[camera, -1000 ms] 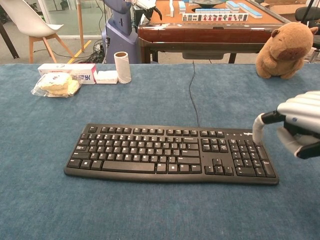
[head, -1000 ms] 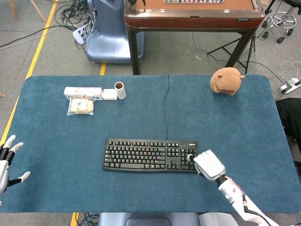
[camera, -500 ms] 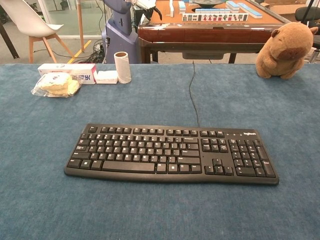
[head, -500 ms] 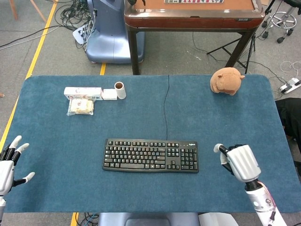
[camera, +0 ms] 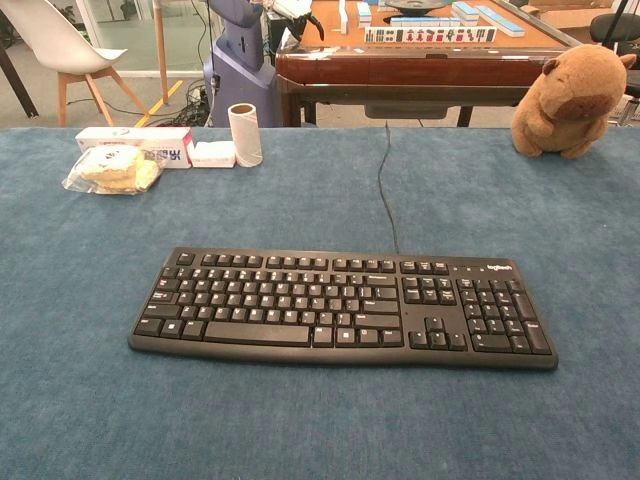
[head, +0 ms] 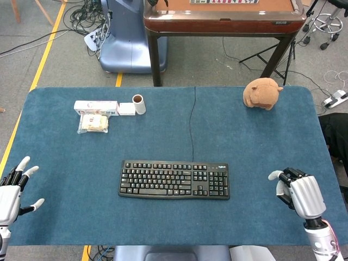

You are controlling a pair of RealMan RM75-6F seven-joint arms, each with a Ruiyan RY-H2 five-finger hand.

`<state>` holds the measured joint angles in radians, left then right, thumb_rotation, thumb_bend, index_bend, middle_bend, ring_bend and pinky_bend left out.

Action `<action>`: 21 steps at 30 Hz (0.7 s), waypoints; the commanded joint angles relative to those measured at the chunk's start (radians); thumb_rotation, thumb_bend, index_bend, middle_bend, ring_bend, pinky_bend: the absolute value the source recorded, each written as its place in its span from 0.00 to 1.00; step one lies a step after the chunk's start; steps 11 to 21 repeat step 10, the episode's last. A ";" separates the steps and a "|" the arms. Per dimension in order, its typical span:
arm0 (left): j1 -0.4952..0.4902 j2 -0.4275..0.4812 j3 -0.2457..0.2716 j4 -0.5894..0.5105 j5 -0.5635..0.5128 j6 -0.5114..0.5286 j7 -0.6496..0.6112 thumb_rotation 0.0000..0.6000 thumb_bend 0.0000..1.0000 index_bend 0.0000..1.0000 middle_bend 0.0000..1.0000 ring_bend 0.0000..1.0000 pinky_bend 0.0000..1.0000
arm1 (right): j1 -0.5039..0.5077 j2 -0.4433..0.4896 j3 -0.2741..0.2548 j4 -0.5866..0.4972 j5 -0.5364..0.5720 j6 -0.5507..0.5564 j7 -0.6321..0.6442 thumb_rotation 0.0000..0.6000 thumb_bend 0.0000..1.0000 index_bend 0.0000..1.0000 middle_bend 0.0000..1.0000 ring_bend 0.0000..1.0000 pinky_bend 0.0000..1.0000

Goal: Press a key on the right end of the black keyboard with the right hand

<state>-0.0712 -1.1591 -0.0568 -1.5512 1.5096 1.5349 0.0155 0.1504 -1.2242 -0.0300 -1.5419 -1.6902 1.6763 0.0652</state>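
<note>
While the right hand (head: 300,191) hangs with fingers curled on nothing, well right of the black keyboard (head: 174,179) lying mid-table, and the left hand (head: 13,186) is spread empty, the press seems done: no need to reach leftward for an end key.

Right hand (head: 300,191): we have lifted it off the right end of the keyboard (head: 174,179) and drawn it well off to that side, fingers curled in, holding nothing; it has left the chest view.
Left hand (head: 12,187): we have edged it slightly inward, fingers spread.
</note>
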 commanded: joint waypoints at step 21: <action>0.005 -0.001 -0.001 0.008 -0.009 0.003 -0.011 1.00 0.08 0.22 0.02 0.08 0.21 | -0.010 0.072 0.021 -0.025 0.020 -0.028 0.074 1.00 0.84 0.51 0.52 0.44 0.58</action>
